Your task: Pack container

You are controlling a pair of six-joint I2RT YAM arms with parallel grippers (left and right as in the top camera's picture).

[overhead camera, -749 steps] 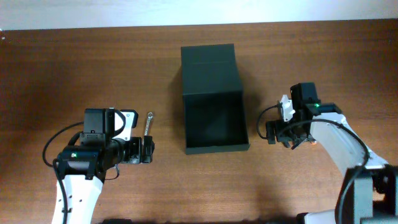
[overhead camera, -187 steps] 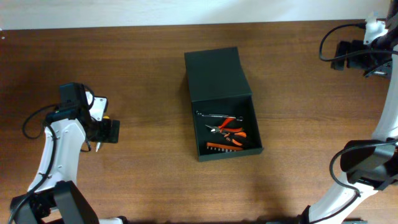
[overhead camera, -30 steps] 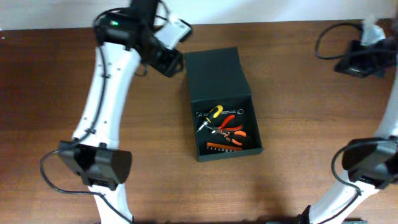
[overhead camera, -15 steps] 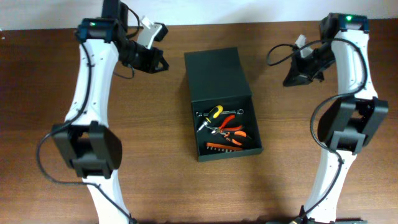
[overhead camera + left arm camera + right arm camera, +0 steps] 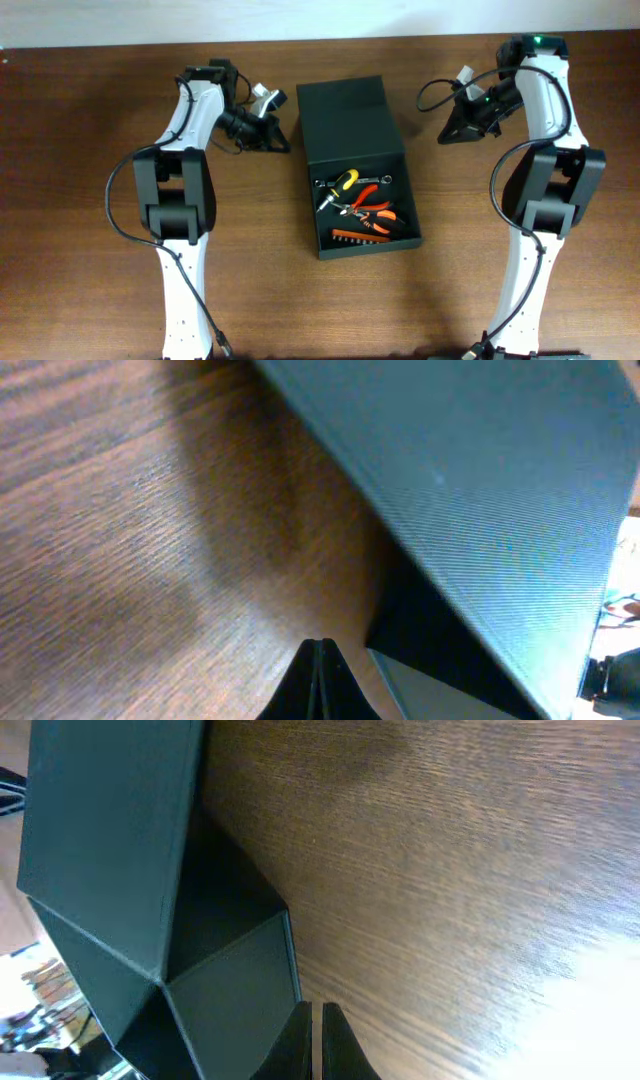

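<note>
The dark green container (image 5: 372, 247) stands mid-table, its flap lid (image 5: 345, 112) lying open toward the back. Inside lie a yellow-handled screwdriver (image 5: 340, 182), orange pliers (image 5: 373, 206), a wrench and an orange bit strip (image 5: 358, 237). My left gripper (image 5: 283, 141) is shut and empty, just left of the lid's left edge. In the left wrist view its tips (image 5: 322, 646) hover over wood beside the lid (image 5: 480, 490). My right gripper (image 5: 443, 134) is shut and empty, a little right of the lid. The right wrist view shows its tips (image 5: 312, 1008) near the container's wall (image 5: 230, 990).
The brown wooden table (image 5: 240, 270) spreads around the box. Both arms reach from the front edge to the back of the table, the left arm (image 5: 175, 200) and the right arm (image 5: 545, 200) flanking the box. A cable loops by each wrist.
Both grippers have dropped and drawn inward toward the lid's side edges. The left arm swung in from the back left, the right one from the back right. The tools have not moved.
</note>
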